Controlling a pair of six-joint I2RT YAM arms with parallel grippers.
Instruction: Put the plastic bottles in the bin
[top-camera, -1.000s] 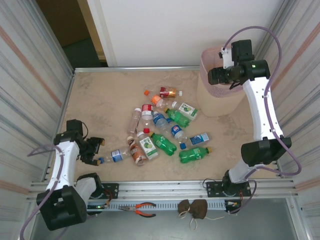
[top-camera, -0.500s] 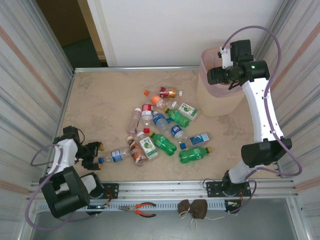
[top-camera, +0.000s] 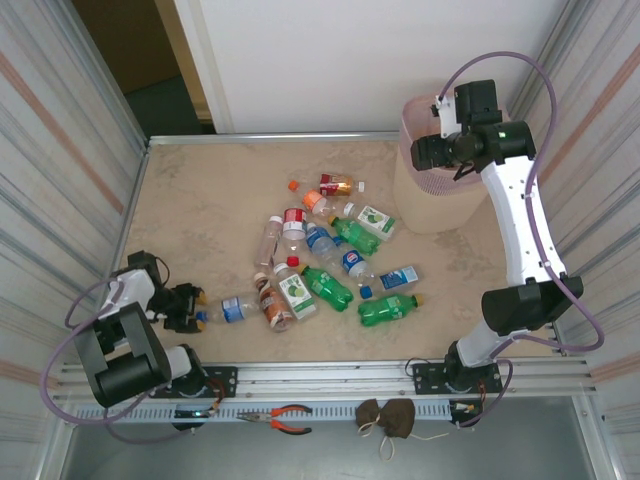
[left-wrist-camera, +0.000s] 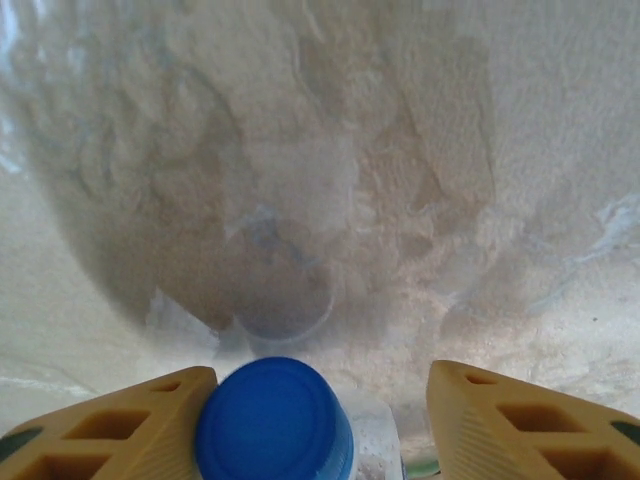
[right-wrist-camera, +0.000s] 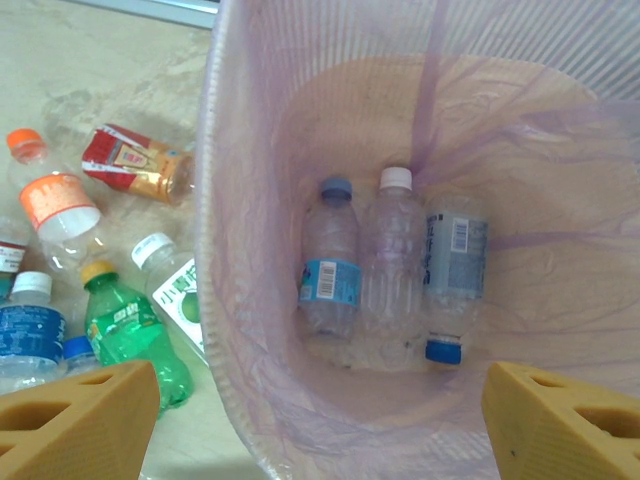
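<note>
Several plastic bottles (top-camera: 320, 262), clear, green and brown, lie scattered mid-table. The nearest one is a clear bottle (top-camera: 232, 310) with a blue label, its blue cap (left-wrist-camera: 273, 422) pointing at my left gripper (top-camera: 190, 308). That gripper (left-wrist-camera: 320, 400) is open around the cap: the left finger (left-wrist-camera: 130, 420) touches it and the right finger stands well apart. The pink bin (top-camera: 435, 195) stands at the back right. My right gripper (top-camera: 428, 152) hangs open and empty over its rim (right-wrist-camera: 214, 200). Three bottles (right-wrist-camera: 392, 255) lie on the bin's floor.
Striped curtains close in on both sides of the table. Orange-handled pliers (top-camera: 285, 418) and a brown pouch (top-camera: 388, 418) lie on the ledge in front of the arm bases. Bare tabletop stretches along the back left (top-camera: 210, 190).
The left arm has folded down and back while its jaws narrowed round the blue cap. The right gripper has shifted slightly over the bin.
</note>
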